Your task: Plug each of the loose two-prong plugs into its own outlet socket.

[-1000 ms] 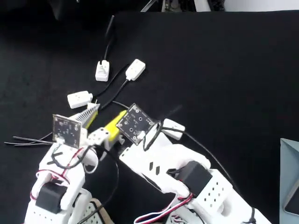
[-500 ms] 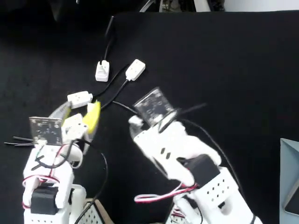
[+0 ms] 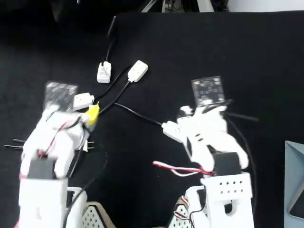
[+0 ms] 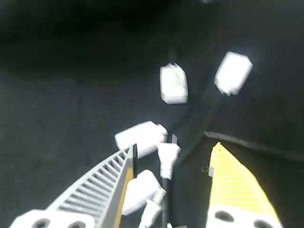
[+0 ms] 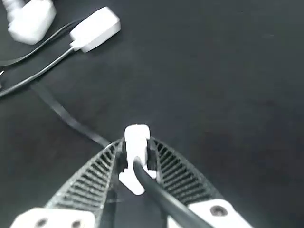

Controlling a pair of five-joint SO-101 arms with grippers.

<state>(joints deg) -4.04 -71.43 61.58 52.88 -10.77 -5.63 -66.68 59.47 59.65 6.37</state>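
White oblong plug body (image 5: 137,135) on a black cord (image 3: 137,114) is pinched in your right gripper (image 5: 136,145), at the middle of the black table (image 5: 228,71). Its long axis runs along the fingers, end pointing out past the tips. Your left gripper (image 4: 173,147) gapes wide above a white socket block (image 4: 140,137) and small white plug (image 4: 166,156).

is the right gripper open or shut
Shut: the right gripper clamps a white connector, whose cable trails out between the fingers.
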